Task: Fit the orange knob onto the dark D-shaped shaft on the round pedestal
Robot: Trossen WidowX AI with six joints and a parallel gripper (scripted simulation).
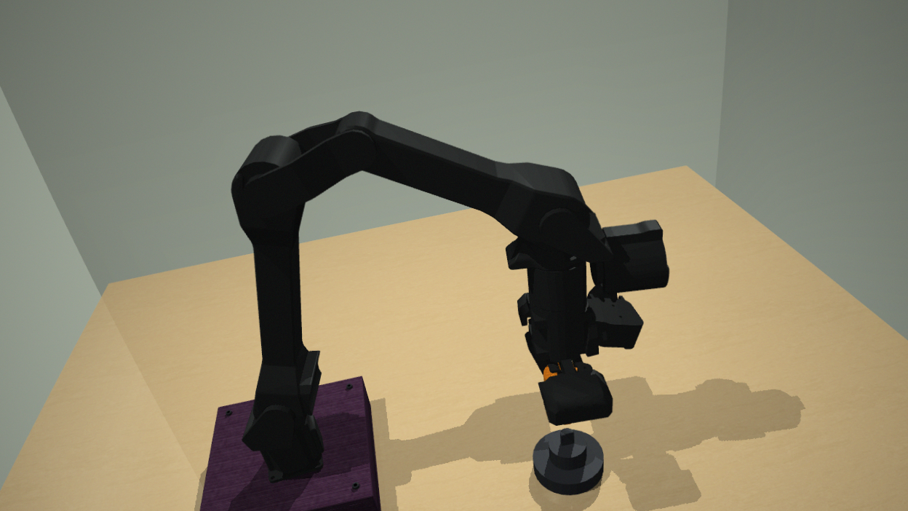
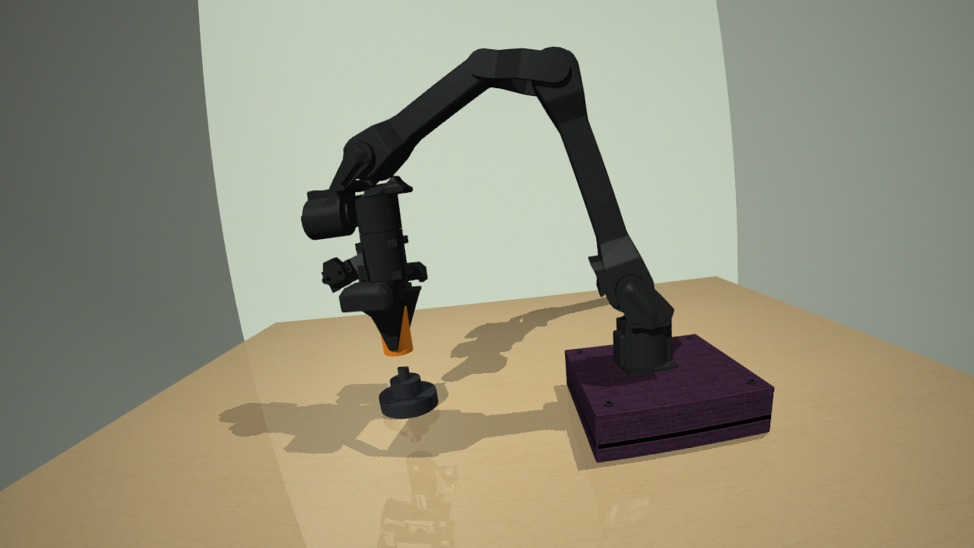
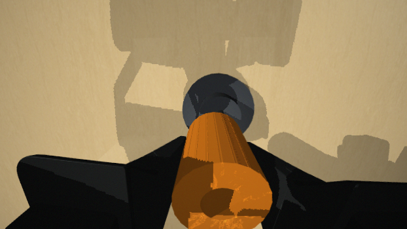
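Note:
The orange knob (image 1: 549, 373) (image 2: 407, 340) (image 3: 216, 131) is held roughly upright in my gripper (image 2: 396, 343) (image 3: 214, 144), which is shut on its sides. In the exterior view a small gap shows between the knob's lower end and the top of the dark shaft (image 1: 566, 435) (image 2: 403, 372). The stepped round pedestal (image 1: 547, 473) (image 2: 408, 407) (image 3: 204, 85) stands on the table beneath. In the wrist view the knob covers the shaft and the pedestal's near part. The flat side of the hole and that of the shaft are not visible. In the top view the gripper hides most of the knob.
The purple base block (image 1: 343, 438) (image 2: 680, 408) carries the arm and stands to one side of the pedestal, left in the top view and right in the exterior view. The arm arches high between them. Its shadows fall across the wooden table (image 1: 412, 305) (image 2: 204, 477) and the pedestal.

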